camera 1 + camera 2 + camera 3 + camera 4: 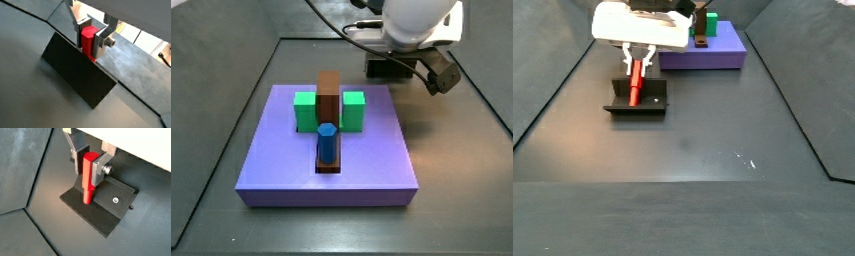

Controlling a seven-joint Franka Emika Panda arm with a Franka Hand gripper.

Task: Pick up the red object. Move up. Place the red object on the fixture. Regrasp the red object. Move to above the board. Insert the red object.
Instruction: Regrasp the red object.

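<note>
1. You have the board (pixel 331 160), a wide lavender-purple slab, lying flat on the dark floor in a side view; in a side view it shows again at the far end of the enclosure (pixel 714 55).
2. On the board you can see two green blocks (pixel 305 111) flanking a brown bar (pixel 329 100), with a blue peg (pixel 327 145) standing on the bar's near end.
3. Your arm's white wrist housing (pixel 640 22) hangs over the fixture, well apart from the board.
4. The fixture (pixel 636 98) sits on the floor to the left of and nearer than the board in a side view; in a wrist view you see its flat base plate with a screw (pixel 107 205), and in a wrist view its dark upright wall (pixel 77 72).
5. Your gripper (pixel 91 162) is above the fixture, its silver fingers (pixel 101 170) clamped on the upper part of the red object.
6. The red object (pixel 88 178) leans between the fingers, in line with the tilted gripper, its lower end touching the fixture's base plate; in a wrist view it shows right against the upright wall (pixel 87 41), and in a side view it slants slightly (pixel 636 82).
</note>
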